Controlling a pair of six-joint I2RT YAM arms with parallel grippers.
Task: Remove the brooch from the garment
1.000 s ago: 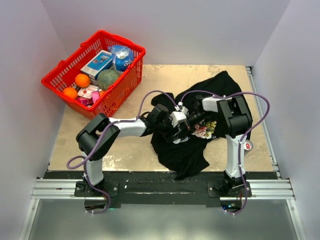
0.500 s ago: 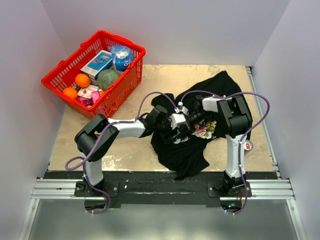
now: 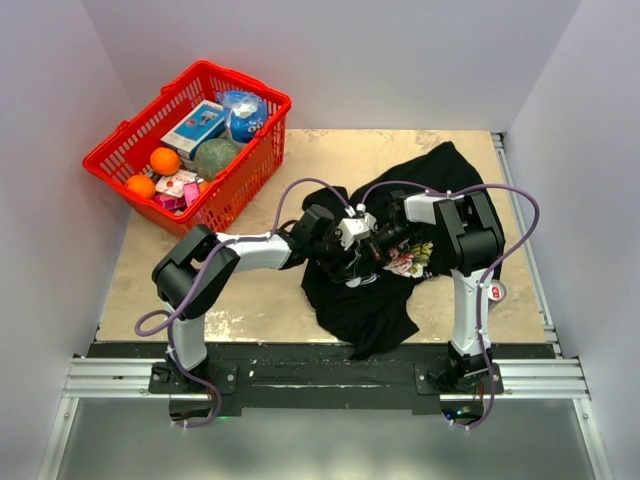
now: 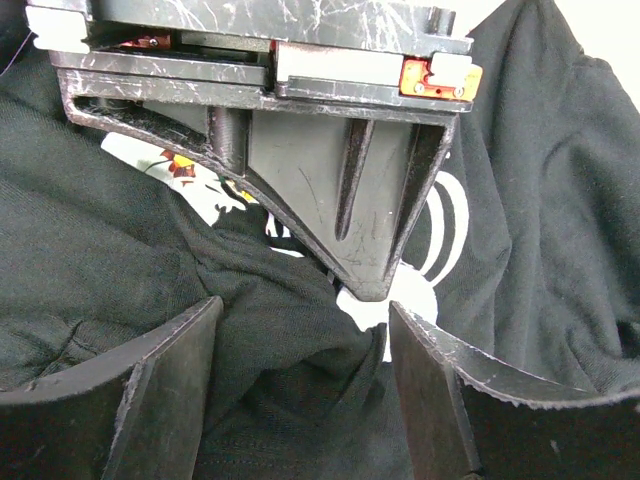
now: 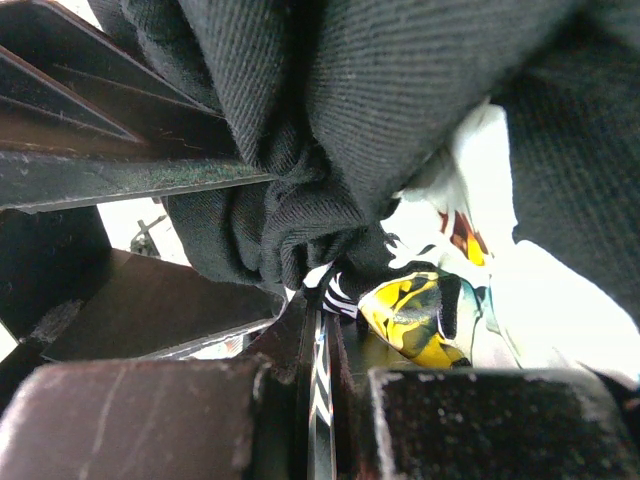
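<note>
Left gripper shifts closer to right gripper, jaws spread; right pinches a shirt fold. Brooch hidden: we keep that fold taut and expose it first.

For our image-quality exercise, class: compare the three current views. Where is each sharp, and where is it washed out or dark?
Top external: evenly lit with soft shadows, sharp across the T-shirt and the red basket. Left wrist: the cloth folds are sharp, and the upper right corner is washed out. Right wrist: the cloth weave is crisp, the white print is blown out, and the right gripper is dark in the foreground.
</note>
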